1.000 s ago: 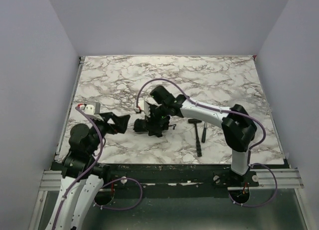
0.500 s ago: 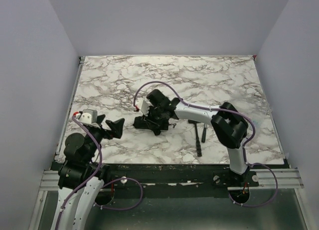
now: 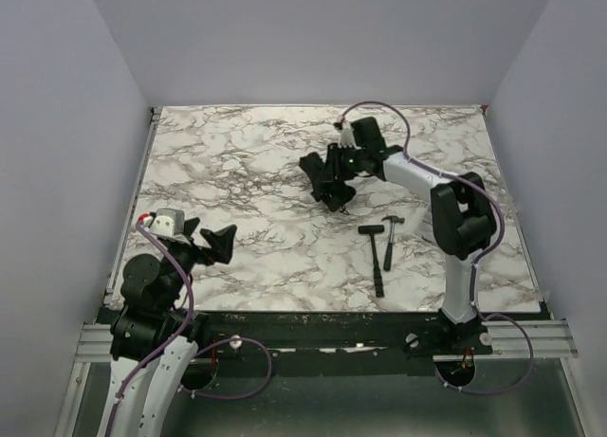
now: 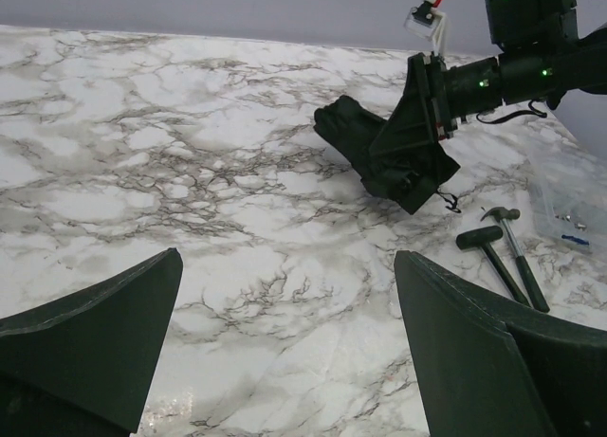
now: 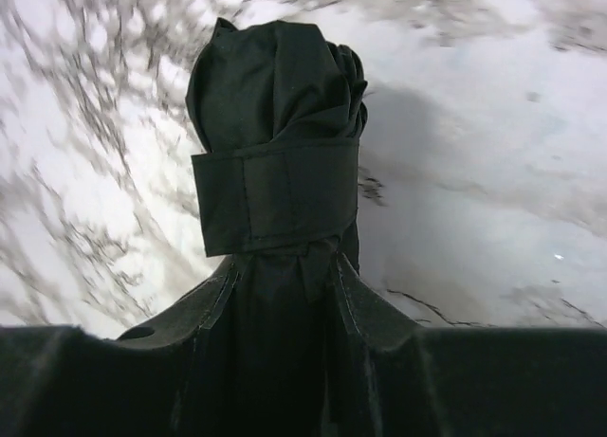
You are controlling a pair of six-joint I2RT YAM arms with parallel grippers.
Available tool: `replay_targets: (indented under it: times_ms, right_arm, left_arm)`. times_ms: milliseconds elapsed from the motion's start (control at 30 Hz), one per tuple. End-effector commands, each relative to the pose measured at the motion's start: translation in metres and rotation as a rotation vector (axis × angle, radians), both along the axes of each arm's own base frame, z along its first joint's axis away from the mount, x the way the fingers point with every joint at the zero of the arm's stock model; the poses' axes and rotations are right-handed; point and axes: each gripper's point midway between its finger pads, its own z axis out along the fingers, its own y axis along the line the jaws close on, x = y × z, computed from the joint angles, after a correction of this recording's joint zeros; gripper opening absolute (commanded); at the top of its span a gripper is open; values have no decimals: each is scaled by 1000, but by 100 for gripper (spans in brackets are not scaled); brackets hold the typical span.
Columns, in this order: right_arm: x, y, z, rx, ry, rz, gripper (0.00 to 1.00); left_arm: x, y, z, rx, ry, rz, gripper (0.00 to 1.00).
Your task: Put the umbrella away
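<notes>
At the lower left of the top view the left gripper (image 3: 211,236) hangs over the table (image 3: 237,143), jaws spread wide and empty; two hammers (image 3: 377,252) lie right of centre. Farther up, just above centre, the right gripper (image 3: 334,176) is clamped on the umbrella (image 5: 275,124), a short strapped bundle jutting from it toward the upper left. The carry probably goes best with a firm grip at the bundle's base, a path clear of the hammers, and release only once the bundle rests flat.
</notes>
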Motion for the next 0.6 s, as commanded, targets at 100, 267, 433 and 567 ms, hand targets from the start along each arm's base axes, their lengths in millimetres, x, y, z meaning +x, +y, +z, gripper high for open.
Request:
replay_targets:
  times_ms: [100,267,433,567]
  right_arm:
    - [8,-6,4,373,328,-170,44]
    - [9,-14,3,362,322,-199,66]
    - [22,-52,11,262,195,-284,81]
    - [19,-71,50,205,6,-208,84]
  left_arm:
    - [2,0,-3,8,10,-2,98]
    - [2,-2,-3,6,11,-9,98]
    - [1,-4,-3,2,6,-24,98]
    - [-1,-12,0,-24,-1,-64,99]
